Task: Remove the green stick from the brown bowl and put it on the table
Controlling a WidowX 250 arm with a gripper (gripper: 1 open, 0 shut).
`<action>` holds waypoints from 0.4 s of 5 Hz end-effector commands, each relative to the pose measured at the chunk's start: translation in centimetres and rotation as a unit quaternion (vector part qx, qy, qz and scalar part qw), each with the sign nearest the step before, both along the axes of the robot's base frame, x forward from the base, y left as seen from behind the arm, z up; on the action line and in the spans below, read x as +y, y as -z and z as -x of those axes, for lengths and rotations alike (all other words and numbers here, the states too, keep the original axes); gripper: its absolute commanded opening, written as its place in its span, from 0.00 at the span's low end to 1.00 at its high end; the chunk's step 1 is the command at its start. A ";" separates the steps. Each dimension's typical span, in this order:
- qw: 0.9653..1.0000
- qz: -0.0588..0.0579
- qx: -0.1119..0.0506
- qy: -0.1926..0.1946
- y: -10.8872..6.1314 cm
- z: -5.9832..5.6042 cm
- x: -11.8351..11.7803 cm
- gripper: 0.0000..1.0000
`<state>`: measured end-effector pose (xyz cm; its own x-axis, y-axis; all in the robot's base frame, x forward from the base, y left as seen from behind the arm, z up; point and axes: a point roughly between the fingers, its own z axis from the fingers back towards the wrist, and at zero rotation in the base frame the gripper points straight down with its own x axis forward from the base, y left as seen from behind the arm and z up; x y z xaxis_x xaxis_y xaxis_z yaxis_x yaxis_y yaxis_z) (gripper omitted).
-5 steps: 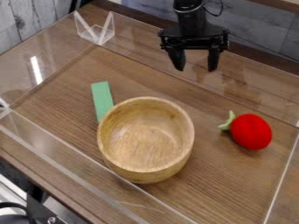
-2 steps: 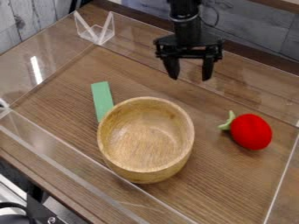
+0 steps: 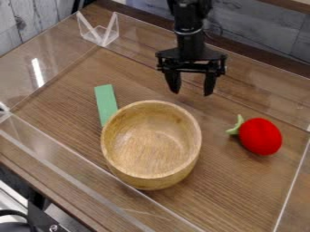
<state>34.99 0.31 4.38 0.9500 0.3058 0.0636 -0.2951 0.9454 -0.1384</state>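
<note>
The green stick [image 3: 107,102] is a flat light-green strip lying on the table [image 3: 85,77], just left of the brown bowl's rim, its lower end close to the rim. The brown bowl [image 3: 151,143] is a round light wooden bowl near the front middle, and its inside looks empty. My gripper [image 3: 190,85] hangs above the table behind the bowl's far right rim. Its dark fingers point down and stand apart, with nothing between them.
A red strawberry [image 3: 259,136] with a green leaf lies on the table right of the bowl. Clear acrylic walls [image 3: 49,136] run around the table edges. A clear folded piece [image 3: 98,30] stands at the back left corner.
My gripper has moved forward and slightly left, lower toward the bowl's far rim. The stick, bowl and strawberry have not moved.
</note>
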 end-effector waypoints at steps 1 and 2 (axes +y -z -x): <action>1.000 -0.005 -0.011 -0.006 -1.0 -0.4 0.8 1.00; 1.000 -0.008 0.001 -0.009 -0.5 0.0 1.1 1.00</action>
<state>34.20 0.91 3.50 0.9482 0.3166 0.0255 -0.3116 0.9429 -0.1174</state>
